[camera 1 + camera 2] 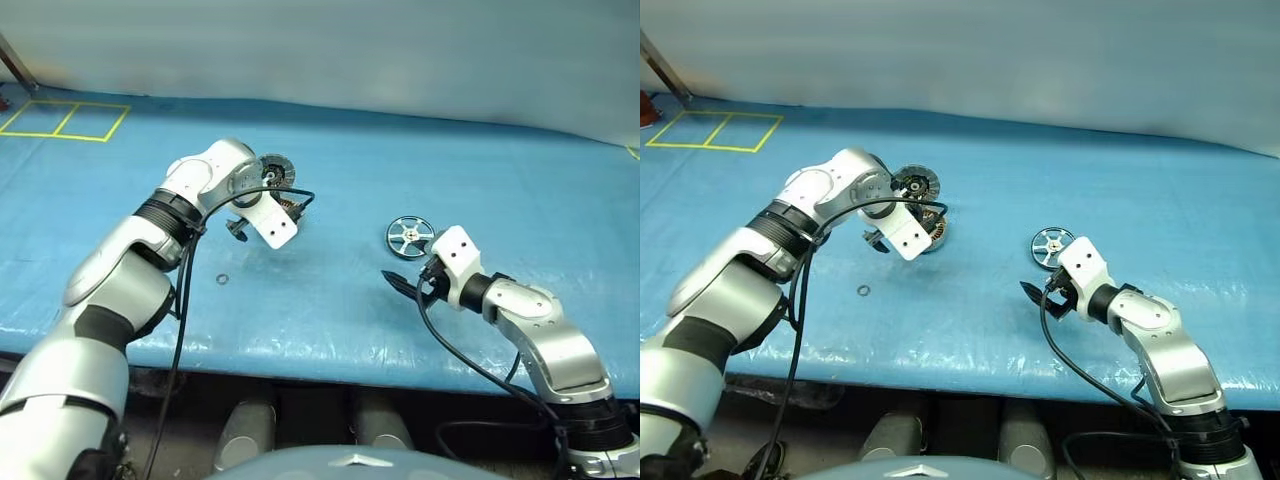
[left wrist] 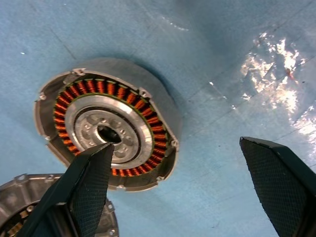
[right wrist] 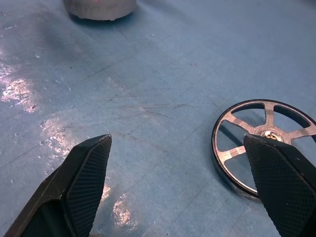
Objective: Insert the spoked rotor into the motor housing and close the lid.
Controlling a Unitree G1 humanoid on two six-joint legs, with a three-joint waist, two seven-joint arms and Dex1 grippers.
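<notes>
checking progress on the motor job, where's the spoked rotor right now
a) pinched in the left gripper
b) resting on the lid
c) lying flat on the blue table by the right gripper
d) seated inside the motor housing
c: the spoked rotor lies flat on the blue table just ahead of the open right gripper, apart from the motor housing under the left gripper.

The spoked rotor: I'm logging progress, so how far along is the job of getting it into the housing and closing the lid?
Nothing looks done yet. The spoked rotor lies flat on the blue table, apart from the motor housing, whose copper windings are exposed with the lid swung open. In hand: the open left gripper hovers over the housing, the open right gripper beside the rotor. Left: pick up, insert, close.
</notes>
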